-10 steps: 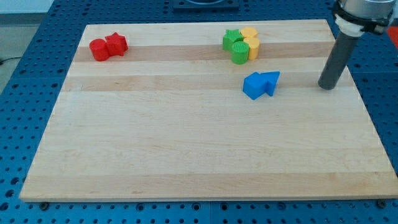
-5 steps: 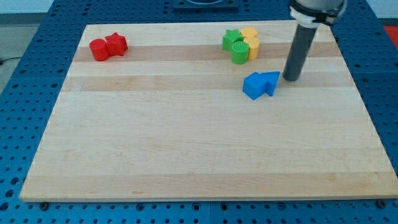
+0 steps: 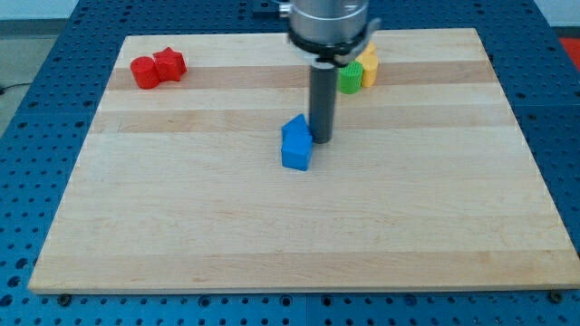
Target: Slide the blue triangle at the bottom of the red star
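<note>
The blue triangle (image 3: 297,129) lies near the board's middle, pressed against a blue cube (image 3: 295,157) just below it. My tip (image 3: 320,140) stands right against the blue pair's right side, touching it. The red star (image 3: 169,62) sits at the view's top left, far to the left of the blue blocks, with a red round block (image 3: 143,71) touching its left side. The rod and arm rise from the tip toward the view's top.
A green block (image 3: 350,77) and a yellow block (image 3: 369,66) sit at the top centre-right, partly hidden behind my arm. The wooden board (image 3: 272,235) lies on a blue perforated table.
My tip swept from the board's right edge leftward into the blue pair and pushed both blue blocks left and slightly down. The pair rotated. Red, green and yellow blocks stayed put.
</note>
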Robot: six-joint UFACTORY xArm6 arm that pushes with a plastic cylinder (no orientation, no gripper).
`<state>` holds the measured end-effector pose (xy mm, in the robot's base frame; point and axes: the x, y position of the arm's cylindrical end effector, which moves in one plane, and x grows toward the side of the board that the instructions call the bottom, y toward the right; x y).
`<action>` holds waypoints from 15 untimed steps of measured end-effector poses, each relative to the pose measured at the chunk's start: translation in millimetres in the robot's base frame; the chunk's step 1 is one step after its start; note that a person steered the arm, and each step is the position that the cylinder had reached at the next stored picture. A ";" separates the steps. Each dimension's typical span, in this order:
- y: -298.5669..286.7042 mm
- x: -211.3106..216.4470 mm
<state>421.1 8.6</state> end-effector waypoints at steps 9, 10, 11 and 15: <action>-219.1 43.0; -220.9 43.0; -223.7 43.0; -140.8 13.8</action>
<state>434.9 -132.1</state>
